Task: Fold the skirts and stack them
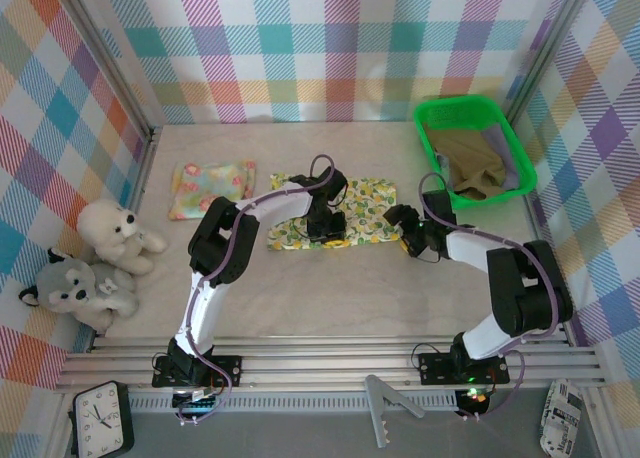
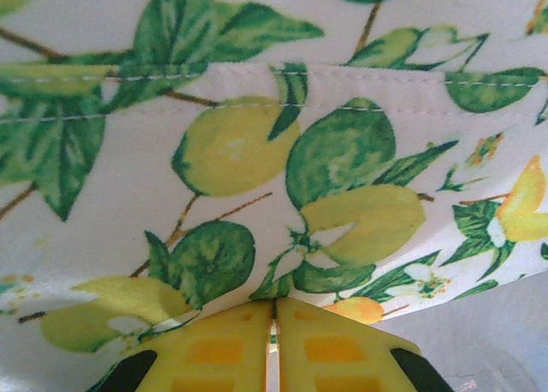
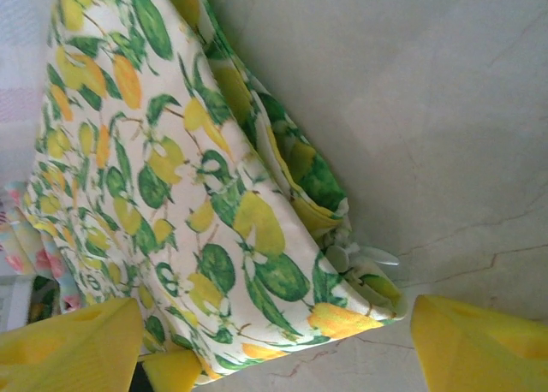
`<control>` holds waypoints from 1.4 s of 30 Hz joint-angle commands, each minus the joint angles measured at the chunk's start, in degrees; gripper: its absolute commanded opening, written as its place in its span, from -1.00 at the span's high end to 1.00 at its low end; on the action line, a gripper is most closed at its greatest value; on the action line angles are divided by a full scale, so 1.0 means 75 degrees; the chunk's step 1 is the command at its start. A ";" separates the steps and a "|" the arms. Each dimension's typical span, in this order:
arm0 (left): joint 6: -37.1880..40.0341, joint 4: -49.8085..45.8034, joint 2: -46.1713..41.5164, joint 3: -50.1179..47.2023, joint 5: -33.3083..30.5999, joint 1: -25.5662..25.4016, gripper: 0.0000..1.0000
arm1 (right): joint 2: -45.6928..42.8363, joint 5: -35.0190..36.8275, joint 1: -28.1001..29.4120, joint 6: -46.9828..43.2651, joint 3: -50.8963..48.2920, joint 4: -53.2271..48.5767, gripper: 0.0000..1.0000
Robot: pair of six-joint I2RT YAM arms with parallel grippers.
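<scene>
The yellow-green floral skirt (image 1: 365, 210) lies flat mid-table. My left gripper (image 1: 325, 226) is down on its near edge, and in the left wrist view the gripper (image 2: 275, 305) is shut on that hem of the skirt (image 2: 257, 152). My right gripper (image 1: 402, 225) is at the skirt's right corner. It is open (image 3: 274, 358), its fingers (image 3: 479, 349) standing either side of the skirt corner (image 3: 197, 212), which has a button (image 3: 338, 257). A pale yellow-pink floral skirt (image 1: 210, 188) lies folded at the left. The olive-khaki skirt (image 1: 470, 160) and the lavender-grey one (image 1: 515, 176) lie in the green tray (image 1: 430, 113).
A white plush toy (image 1: 118, 233) and a grey one (image 1: 78, 288) sit at the left edge. Plaid walls close the table on three sides. Bare tabletop (image 1: 330, 298) lies between the skirt and the arm bases. A clock (image 1: 100, 418) rests below the front rail.
</scene>
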 commanded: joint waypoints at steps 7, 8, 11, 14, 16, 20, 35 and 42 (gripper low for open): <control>-0.0066 -0.0177 0.0096 -0.0289 -0.0216 -0.0034 0.78 | 0.0403 -0.0063 0.0104 0.0179 -0.0422 0.1302 -0.44; -0.0066 -0.0186 0.0096 -0.0286 -0.0221 -0.0039 0.78 | 0.0386 -0.0052 0.0115 0.0210 -0.0509 0.1553 -0.42; -0.0069 -0.0205 0.0099 -0.0268 -0.0193 -0.0034 0.78 | 0.0268 0.0007 0.0128 0.0267 -0.0701 0.2077 -0.36; -0.0058 -0.0222 0.0096 -0.0265 -0.0182 -0.0039 0.78 | 0.0104 0.0059 0.0138 0.0247 -0.0754 0.2278 -0.35; -0.0048 -0.0235 0.0084 -0.0265 -0.0181 -0.0041 0.78 | -0.0055 0.0115 0.0151 0.0181 -0.0759 0.2252 -0.35; -0.0046 -0.0244 0.0072 -0.0265 -0.0173 -0.0041 0.78 | -0.0163 0.0308 0.0151 0.0073 -0.0795 0.2047 -0.35; -0.0013 -0.0285 -0.0058 -0.0078 0.0598 0.0022 0.70 | 0.0397 0.0477 0.0153 0.0359 -0.0900 0.2787 0.14; -0.0116 0.0131 -0.1507 -0.0444 0.0465 0.0564 0.27 | 0.0403 0.0997 0.0157 0.0362 -0.1068 0.2417 1.00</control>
